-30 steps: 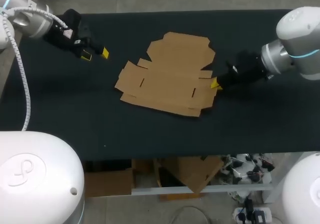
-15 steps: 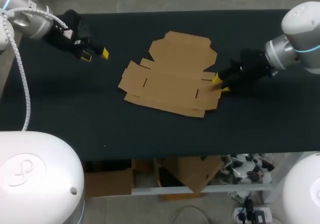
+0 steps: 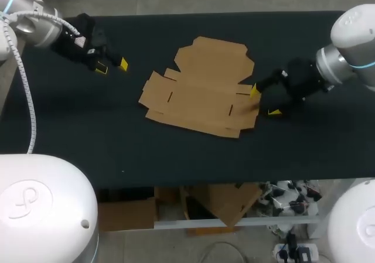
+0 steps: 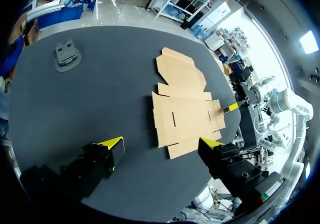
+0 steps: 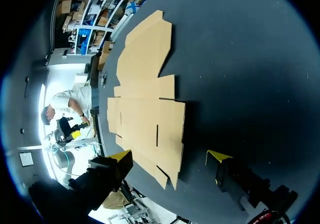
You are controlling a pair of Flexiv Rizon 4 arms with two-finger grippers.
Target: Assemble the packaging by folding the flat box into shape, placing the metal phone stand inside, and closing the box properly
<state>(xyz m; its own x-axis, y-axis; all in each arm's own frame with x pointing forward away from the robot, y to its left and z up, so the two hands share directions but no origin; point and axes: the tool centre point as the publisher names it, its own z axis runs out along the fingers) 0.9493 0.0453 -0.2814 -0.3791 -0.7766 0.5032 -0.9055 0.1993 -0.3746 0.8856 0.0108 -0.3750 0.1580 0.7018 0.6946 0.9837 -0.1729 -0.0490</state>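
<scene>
Well off to the left of the black table (image 3: 176, 157), the left gripper (image 3: 112, 65) hangs just above the cloth, its two yellow-tipped fingers spread wide and holding nothing. From its own wrist view the left gripper (image 4: 161, 144) looks out over the flat box (image 4: 185, 109), which lies ahead of it, clear of both tips. The metal phone stand (image 4: 66, 56) (a small dark grey piece) sits on the table farther ahead and off to one side, well apart from the cardboard.

At the middle, the flat box (image 3: 199, 87) lies unfolded, flaps out, flat on the table.

At the box's right edge is the right gripper (image 3: 263, 101), jaws wide apart and gripping nothing: one yellow tip is at the cardboard's edge, the other over bare table just beside the near corner. In the right wrist view that corner of the flat box (image 5: 147, 104) lies between the open fingers of the right gripper (image 5: 170, 156).
</scene>
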